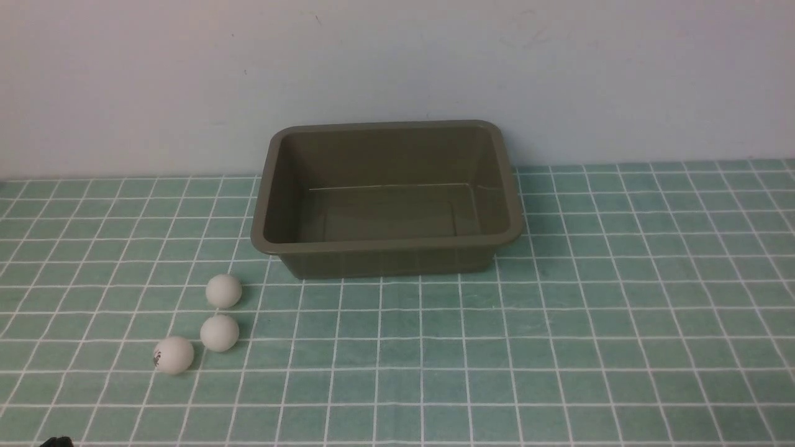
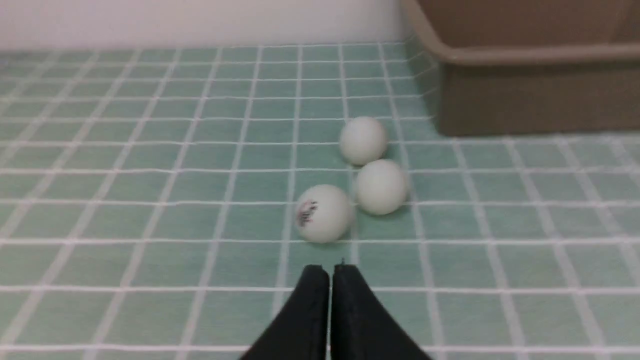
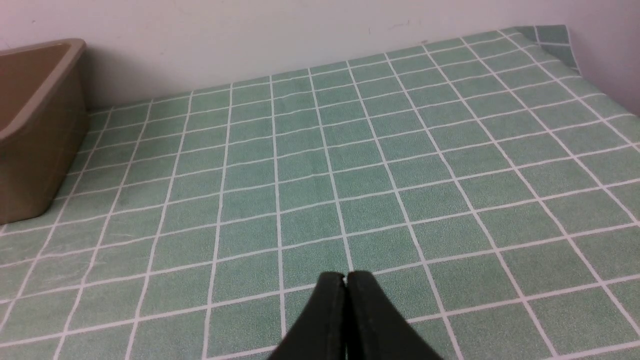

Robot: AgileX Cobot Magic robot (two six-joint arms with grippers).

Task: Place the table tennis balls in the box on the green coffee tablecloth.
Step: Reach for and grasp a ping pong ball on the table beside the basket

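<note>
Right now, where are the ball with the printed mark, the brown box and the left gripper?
ball with the printed mark (image 2: pixel 324 214), left wrist view, middle of its white surface.
box (image 1: pixel 385 247), front view, on its near rim.
left gripper (image 2: pixel 330 270), left wrist view, between its shut fingertips.

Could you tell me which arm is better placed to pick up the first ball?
Probably left: the left gripper, shut, faces the marked ball; the right gripper faces only tablecloth and box.

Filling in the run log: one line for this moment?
balls: three on cloth, left of box | box: empty | left gripper: shut, facing balls | right gripper: shut
</note>
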